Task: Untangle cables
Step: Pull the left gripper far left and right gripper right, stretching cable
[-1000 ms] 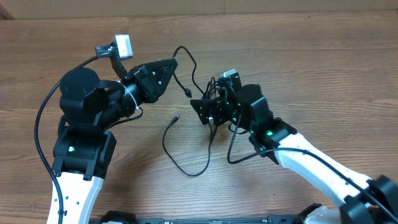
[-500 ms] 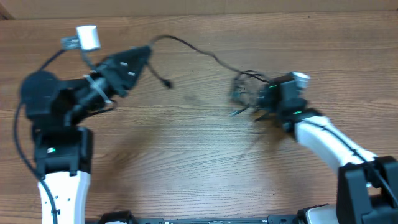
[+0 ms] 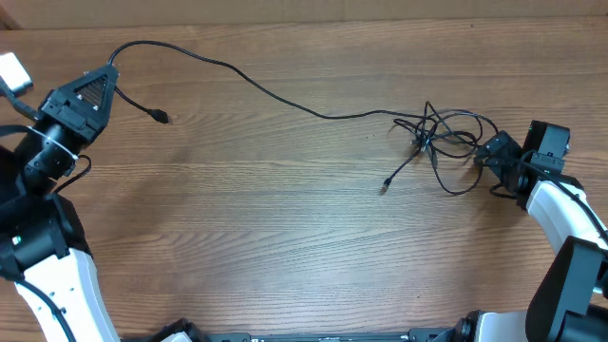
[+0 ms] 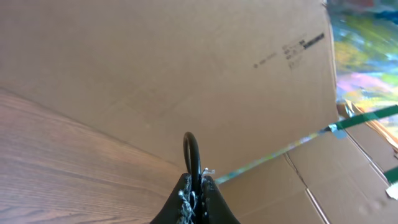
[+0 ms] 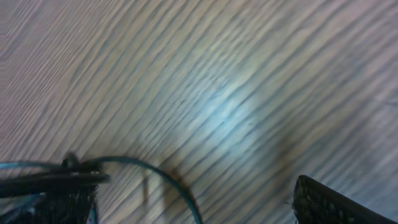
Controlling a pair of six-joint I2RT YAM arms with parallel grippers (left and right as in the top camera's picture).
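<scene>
Thin black cables form a tangle (image 3: 437,138) on the table at the right. One long cable (image 3: 275,90) runs from that tangle up to the far left, into my left gripper (image 3: 106,74). In the left wrist view my left gripper (image 4: 196,188) is shut on this cable (image 4: 191,149), which loops up between the fingers. A short end with a plug (image 3: 163,118) hangs beside the left gripper. Another plug end (image 3: 385,189) lies loose below the tangle. My right gripper (image 3: 491,152) sits at the tangle's right edge. In the right wrist view it (image 5: 193,196) is open, with a cable strand (image 5: 161,177) by its left finger.
The wooden table (image 3: 285,218) fills the overhead view. A cardboard wall (image 4: 186,68) stands behind the table's far edge. The right arm's white link (image 3: 570,214) lies along the right edge, and the left arm's body (image 3: 38,237) along the left edge.
My left gripper has swung far left with the cable, stretching it across the table. My right arm has moved to the right edge, and the tangle has shifted right with it.
</scene>
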